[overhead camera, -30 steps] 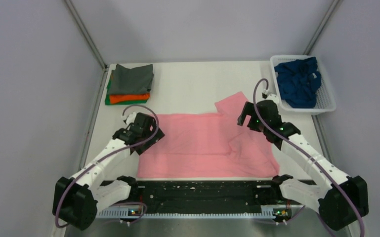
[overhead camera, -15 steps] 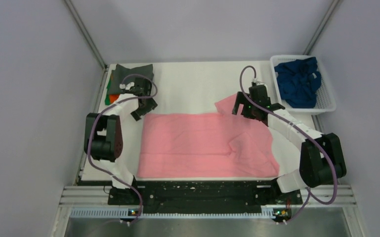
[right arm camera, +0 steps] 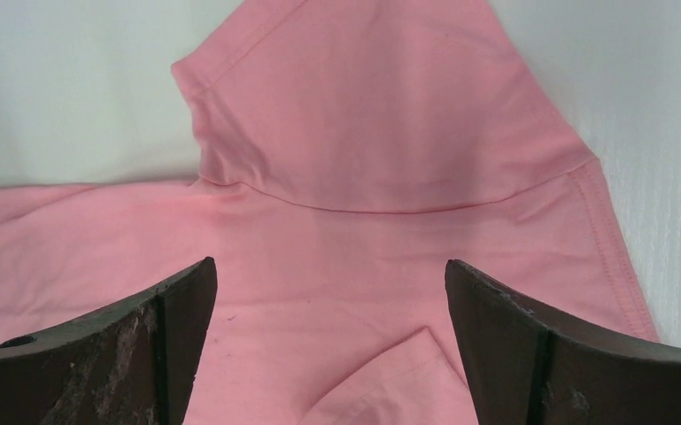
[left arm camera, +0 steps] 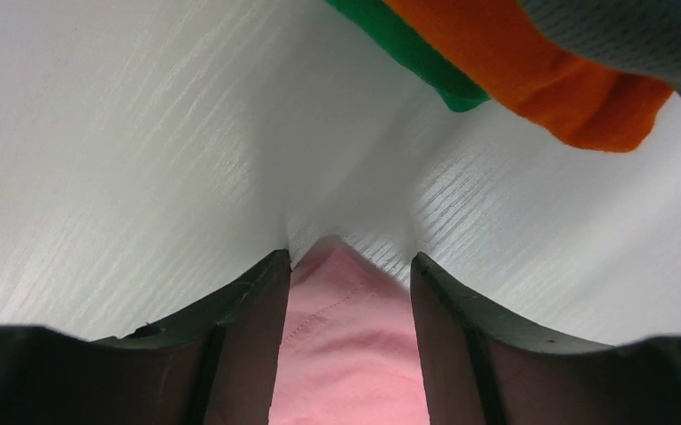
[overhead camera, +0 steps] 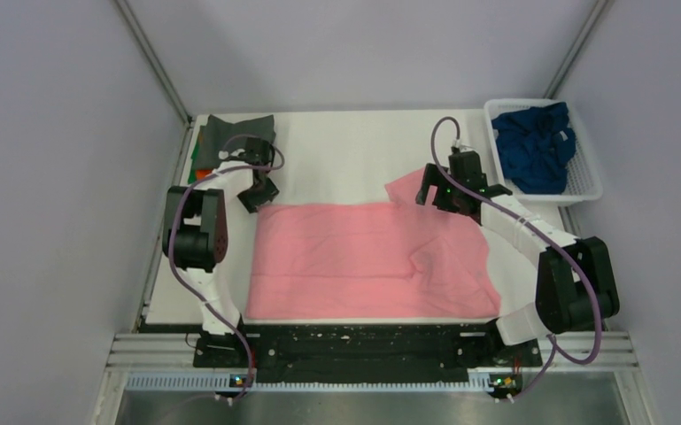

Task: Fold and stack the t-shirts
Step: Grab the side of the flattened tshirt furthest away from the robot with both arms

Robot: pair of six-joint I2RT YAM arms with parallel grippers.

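A pink t-shirt (overhead camera: 363, 257) lies spread flat mid-table, one sleeve (overhead camera: 412, 188) sticking out at its far right. My left gripper (overhead camera: 255, 197) is down at the shirt's far left corner. In the left wrist view that corner (left arm camera: 350, 345) lies between the partly narrowed jaws of the left gripper (left arm camera: 351, 266), still apart. My right gripper (overhead camera: 450, 199) hovers wide open over the sleeve seam, pink cloth (right arm camera: 381, 133) below the right gripper (right arm camera: 330, 274). A folded stack stands far left: dark grey (overhead camera: 235, 131) over orange (left arm camera: 576, 88) and green (left arm camera: 416, 53).
A white lattice basket (overhead camera: 584, 190) at the far right holds a crumpled navy blue shirt (overhead camera: 536, 146). The folded stack lies just beyond my left gripper. Grey walls close in the table on both sides and at the back.
Both arms have moved farther back, to the pink shirt's far edge. The left jaws have narrowed around the far left corner; the right jaws stay wide.
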